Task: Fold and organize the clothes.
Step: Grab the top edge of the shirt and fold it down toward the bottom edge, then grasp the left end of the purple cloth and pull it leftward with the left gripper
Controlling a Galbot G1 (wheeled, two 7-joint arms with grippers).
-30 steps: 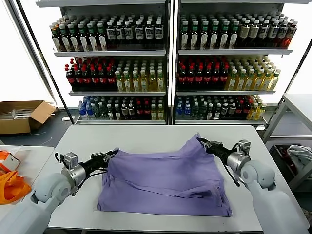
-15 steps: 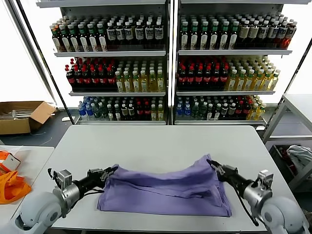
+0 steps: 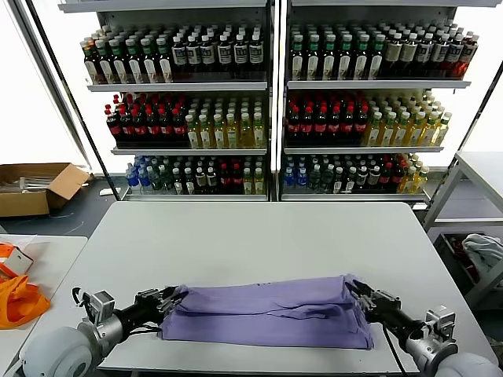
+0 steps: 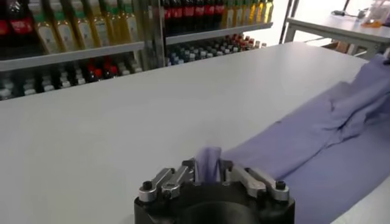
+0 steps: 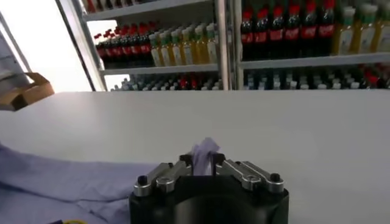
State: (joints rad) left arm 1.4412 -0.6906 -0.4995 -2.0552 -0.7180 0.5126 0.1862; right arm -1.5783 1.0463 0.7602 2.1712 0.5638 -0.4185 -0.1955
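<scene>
A lavender T-shirt (image 3: 267, 314) lies folded into a long band across the near part of the white table (image 3: 259, 236). My left gripper (image 3: 167, 298) is opening on the shirt's left edge; the cloth (image 4: 208, 163) stands up between its fingers. My right gripper (image 3: 355, 292) is opening on the shirt's right edge, with a tuft of cloth (image 5: 203, 152) between its fingers. The shirt spreads away in the left wrist view (image 4: 317, 140) and in the right wrist view (image 5: 67, 182). Both grippers sit low, near the table's front edge.
Drink shelves (image 3: 275, 102) stand behind the table. An orange bag (image 3: 17, 298) lies on a side table at the left. A cardboard box (image 3: 35, 184) sits on the floor at the far left. A grey-white cloth (image 3: 483, 251) lies at the right.
Both grippers have pulled the shirt's far edge toward the front and down. The raised shirt now lies doubled over as a flat band near the table's front edge.
</scene>
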